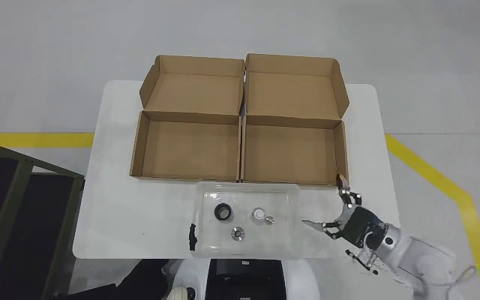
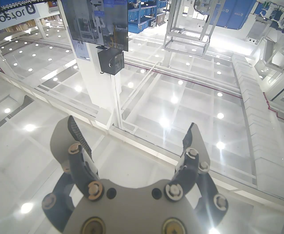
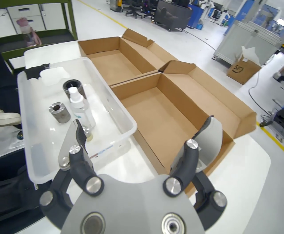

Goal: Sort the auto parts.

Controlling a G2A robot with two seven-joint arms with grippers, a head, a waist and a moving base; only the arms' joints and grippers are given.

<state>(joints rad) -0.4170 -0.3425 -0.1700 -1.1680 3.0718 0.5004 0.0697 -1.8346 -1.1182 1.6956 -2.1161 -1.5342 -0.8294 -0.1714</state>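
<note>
Clear plastic bin (image 1: 247, 185) at the table's near edge holds the parts: a dark ring (image 1: 223, 213), a steel slug (image 1: 238, 234) and a bottle (image 1: 260, 215). 2 boxes (image 1: 187, 150) stand behind it. The right claw (image 1: 328, 208) hangs spread just beside the bin's end; the left claw (image 2: 131, 121), also spread, faces the ceiling. The right claw should probably clear the wall, then drop straight over 1 part, away from the bottle.

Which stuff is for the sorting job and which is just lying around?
For the job: bin, black ring, metal cylinder, small metal part, spray bottle (maybe), left box, right box, right gripper.
Lying about: green cart, pink bottle.
</note>
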